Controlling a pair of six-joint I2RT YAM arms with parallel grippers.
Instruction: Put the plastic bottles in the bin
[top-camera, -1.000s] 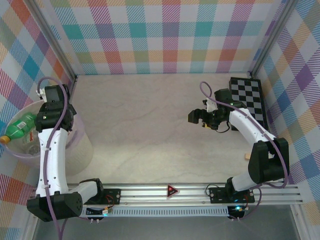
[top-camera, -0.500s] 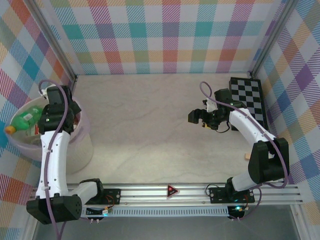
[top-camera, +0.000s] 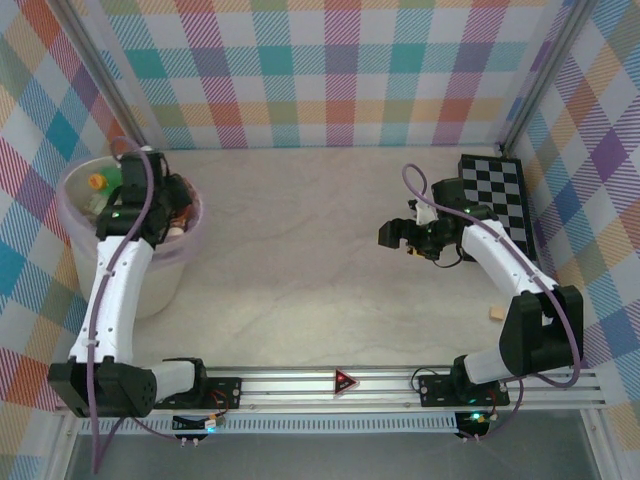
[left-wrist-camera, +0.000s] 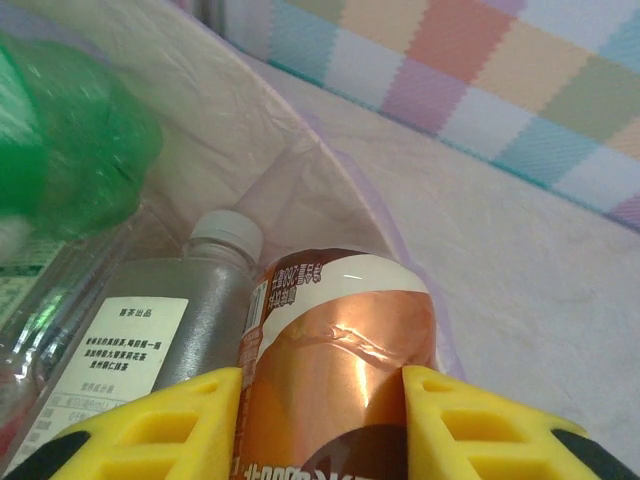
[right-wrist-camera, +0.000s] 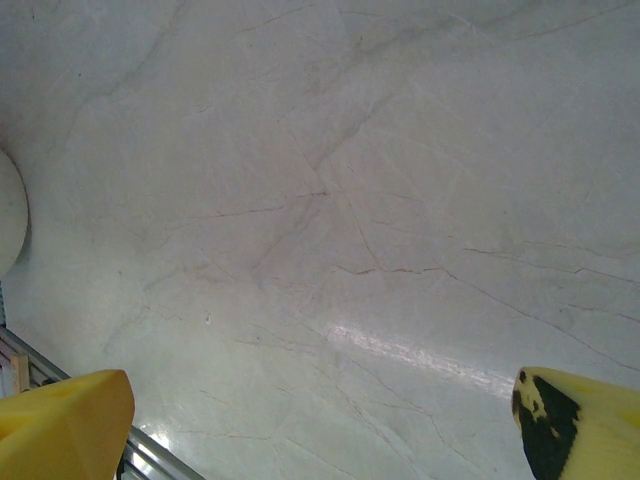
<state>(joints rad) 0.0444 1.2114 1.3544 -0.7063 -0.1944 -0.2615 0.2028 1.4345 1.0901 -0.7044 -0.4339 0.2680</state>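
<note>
The pink-lilac bin (top-camera: 68, 190) stands at the far left of the table with several plastic bottles inside. My left gripper (top-camera: 172, 207) reaches into it over the front rim. In the left wrist view that gripper (left-wrist-camera: 320, 395) is shut on a brown-orange labelled bottle (left-wrist-camera: 340, 330), one yellow finger pressed to each side. Beside it lie a clear white-capped bottle (left-wrist-camera: 150, 320) and a green bottle (left-wrist-camera: 70, 150), against the bin wall (left-wrist-camera: 250, 120). My right gripper (top-camera: 395, 235) hovers open over bare table, and in its wrist view the right gripper (right-wrist-camera: 320, 430) has nothing between its fingers.
A black-and-white checkerboard (top-camera: 495, 195) lies at the far right. A small wooden piece (top-camera: 493, 313) rests near the right arm's elbow. Plaid walls close in the back and both sides. A metal rail (top-camera: 340, 385) runs along the near edge.
The bin has shifted from the left edge toward the back and right, along with my left arm. The left jaws closed the last bit on the brown-orange bottle. The right arm stayed put.
</note>
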